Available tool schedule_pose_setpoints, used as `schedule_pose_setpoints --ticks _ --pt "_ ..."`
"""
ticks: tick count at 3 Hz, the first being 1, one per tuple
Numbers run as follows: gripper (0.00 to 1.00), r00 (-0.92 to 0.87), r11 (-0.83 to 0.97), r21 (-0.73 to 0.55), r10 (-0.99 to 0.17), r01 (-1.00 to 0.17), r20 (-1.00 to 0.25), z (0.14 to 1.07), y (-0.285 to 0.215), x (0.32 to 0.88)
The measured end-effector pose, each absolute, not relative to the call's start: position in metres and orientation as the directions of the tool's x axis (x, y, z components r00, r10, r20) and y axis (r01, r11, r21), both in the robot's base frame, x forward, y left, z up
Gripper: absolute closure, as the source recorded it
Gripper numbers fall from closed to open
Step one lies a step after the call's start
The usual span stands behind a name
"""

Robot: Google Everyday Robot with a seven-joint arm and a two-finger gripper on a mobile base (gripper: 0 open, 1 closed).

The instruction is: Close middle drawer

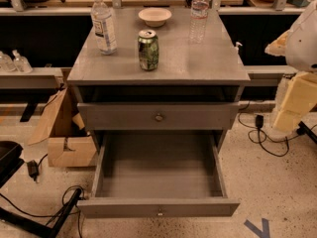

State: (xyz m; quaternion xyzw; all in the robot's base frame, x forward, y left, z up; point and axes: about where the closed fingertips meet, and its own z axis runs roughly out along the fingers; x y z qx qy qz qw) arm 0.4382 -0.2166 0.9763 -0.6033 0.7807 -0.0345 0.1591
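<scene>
Middle drawer point(158, 177) gapes over speckled floor point(270, 182); gripper point(292, 105) hangs beside the cabinet point(198, 63), grip unclear.

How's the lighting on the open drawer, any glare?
Camera view: warm, dimmish light; middle drawer pulled out, inside readable, darker toward the back; soft sheen on the cabinet top, no hard glare; gripper at right edge, beside the cabinet top.
</scene>
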Motion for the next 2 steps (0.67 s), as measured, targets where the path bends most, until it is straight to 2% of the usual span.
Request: schedule_pose_setpoints --ticks 2 --pt "0.00 -0.230 0.286 -0.249 -0.945 -0.925 -0.232 0.949 -0.214 0.444"
